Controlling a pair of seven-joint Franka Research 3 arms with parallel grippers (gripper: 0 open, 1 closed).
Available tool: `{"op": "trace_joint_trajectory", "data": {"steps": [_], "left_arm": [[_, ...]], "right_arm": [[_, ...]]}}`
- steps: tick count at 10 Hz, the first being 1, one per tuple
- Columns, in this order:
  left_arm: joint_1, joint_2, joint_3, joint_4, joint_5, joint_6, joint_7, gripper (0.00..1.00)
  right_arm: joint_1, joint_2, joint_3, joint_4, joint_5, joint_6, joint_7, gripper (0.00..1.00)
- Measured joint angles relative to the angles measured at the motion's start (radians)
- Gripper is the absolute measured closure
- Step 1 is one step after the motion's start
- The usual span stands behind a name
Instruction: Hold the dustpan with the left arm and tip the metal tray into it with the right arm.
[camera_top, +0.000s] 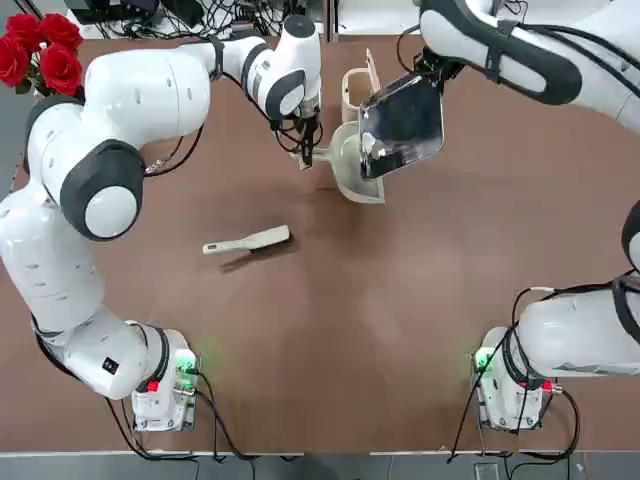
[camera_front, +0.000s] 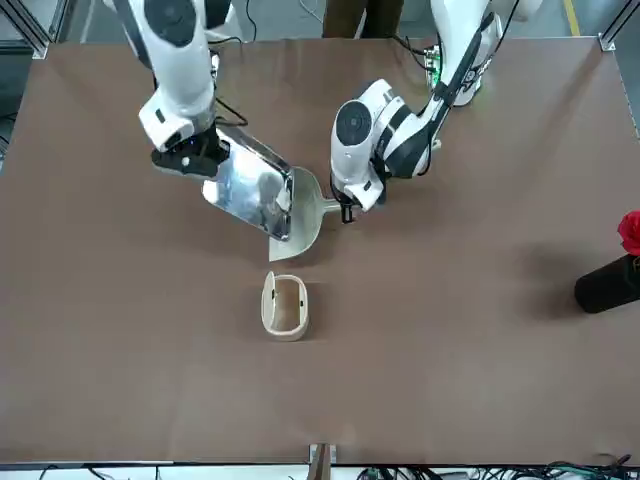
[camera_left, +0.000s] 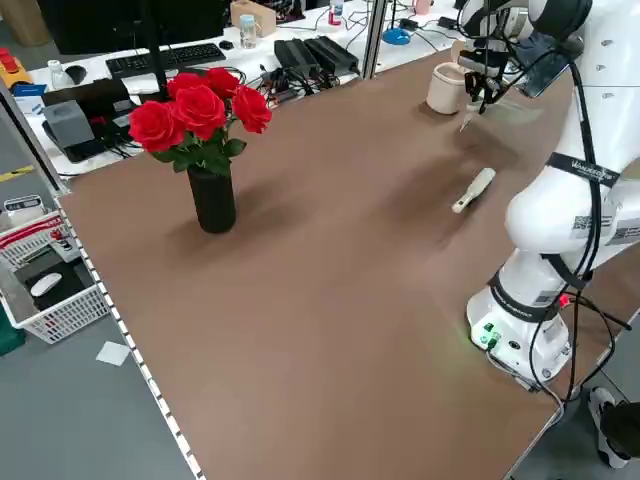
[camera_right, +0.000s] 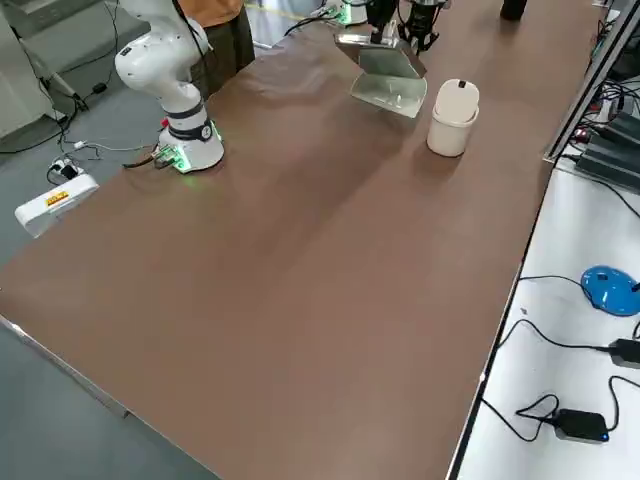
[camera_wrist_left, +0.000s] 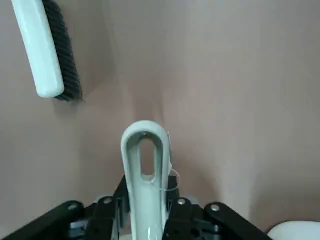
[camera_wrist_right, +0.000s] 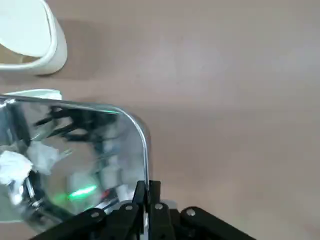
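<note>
Steel tray (camera_top: 402, 128) hangs tilted from the right hand (camera_wrist_right: 145, 199), pinched at its rim above the pan (camera_top: 355, 170), whose handle the left hand (camera_wrist_left: 145, 220) clamps. Tipped too fast, crumpled scraps (camera_wrist_right: 22, 162) could overshoot onto the tabletop (camera_top: 400, 320). A small lidded bin crowds close; the brush (camera_top: 247, 241) lies apart.

Cream dustpan (camera_top: 355, 170); mirror-shiny steel tray (camera_top: 402, 125); cream brush (camera_top: 247, 241), dark bristles; red roses (camera_left: 195, 115); brown table (camera_top: 400, 320)
</note>
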Motion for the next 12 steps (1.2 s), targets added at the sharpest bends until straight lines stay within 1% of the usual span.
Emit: {"op": "trace_joint_trajectory", "data": {"steps": [1,2,4,5,8,10,12], "left_arm": [[0.0,0.0,0.0,0.0,0.0,-0.001,0.0,0.67],[0.0,0.0,0.0,0.001,0.0,-0.001,0.0,0.67],[0.0,0.0,0.0,0.001,0.0,-0.002,0.0,0.67],[0.0,0.0,0.0,0.002,0.0,-0.002,0.0,0.67],[-0.001,-0.002,0.0,0.007,0.0,-0.002,0.0,0.67],[-0.001,-0.004,0.0,0.009,0.0,-0.003,0.0,0.67],[0.0,-0.006,0.0,0.01,0.0,-0.005,0.0,0.67]], "right_arm": [[0.034,0.021,0.006,0.034,-0.063,-0.031,0.014,0.95],[0.059,0.037,0.007,0.051,-0.112,-0.04,0.018,0.95],[0.09,0.062,0.008,0.071,-0.173,-0.043,0.033,0.95],[0.109,0.083,0.008,0.093,-0.207,-0.054,0.051,0.95],[0.214,0.174,0.009,0.197,-0.357,-0.138,0.07,0.95],[0.274,0.196,0.01,0.222,-0.432,-0.183,0.077,0.96],[0.307,0.198,0.01,0.238,-0.492,-0.23,0.075,0.96]]}}
